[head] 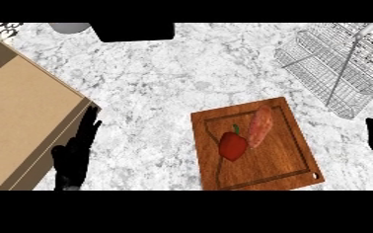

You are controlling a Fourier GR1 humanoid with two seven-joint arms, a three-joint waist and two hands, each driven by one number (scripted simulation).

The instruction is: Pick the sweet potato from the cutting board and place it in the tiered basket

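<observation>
A pinkish-brown sweet potato (260, 126) lies on the wooden cutting board (287, 158), leaning against a red bell pepper (232, 145) to its left. The wire tiered basket (331, 64) stands at the far right of the marble counter. My left hand (76, 153) rests open at the lower left, fingers pointing up, well left of the board. Only a small black sliver of my right hand (369, 133) shows at the right edge, beside the board and below the basket. Neither hand touches the sweet potato.
A tan wooden box or cabinet top (29, 113) fills the left edge beside my left hand. A black object (134, 31) and a grey round item (69, 27) sit at the counter's back. Bare marble lies between the board and the basket.
</observation>
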